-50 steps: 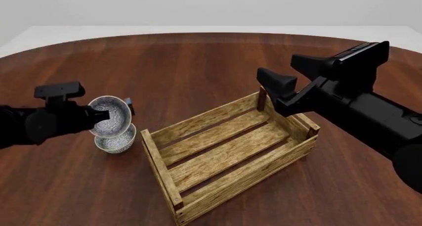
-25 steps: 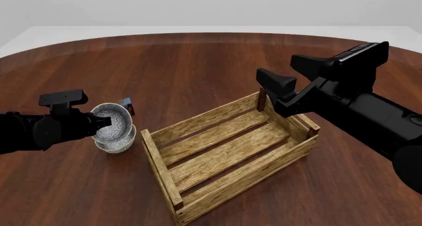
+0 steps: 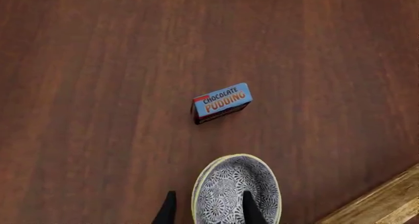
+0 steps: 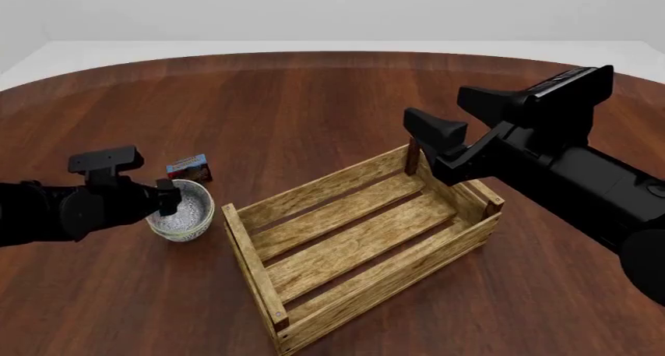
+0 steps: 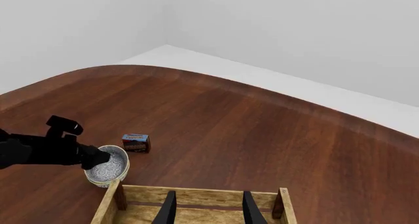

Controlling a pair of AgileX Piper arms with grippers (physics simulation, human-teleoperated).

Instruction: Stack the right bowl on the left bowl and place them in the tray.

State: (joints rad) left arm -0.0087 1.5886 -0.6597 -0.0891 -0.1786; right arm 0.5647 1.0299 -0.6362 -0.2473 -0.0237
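Note:
Two grey patterned bowls are nested on the table, left of the tray. The upper bowl (image 4: 191, 202) sits level in the lower bowl (image 4: 183, 230). In the left wrist view the upper bowl (image 3: 226, 185) lies below the camera. My left gripper (image 4: 167, 198) is open, with one finger (image 3: 249, 207) inside the bowl and the other outside its rim. The tray (image 4: 353, 243) is a light-wood slatted crate at the middle of the table and it holds nothing. My right gripper (image 4: 437, 107) is open and empty, hovering above the tray's far right corner; its view shows the tray's far rim (image 5: 196, 190) and the bowls (image 5: 108, 166).
A small red-blue chocolate pudding box (image 4: 189, 167) lies just beyond the bowls; it also shows in the left wrist view (image 3: 221, 102) and the right wrist view (image 5: 135, 141). A corner of the tray (image 3: 386, 199) is close beside the bowls. The round wooden table (image 4: 311, 107) spreads all around.
My left gripper has lowered the tilted upper bowl down into the lower bowl, so it now sits level and nested. The right arm has not moved.

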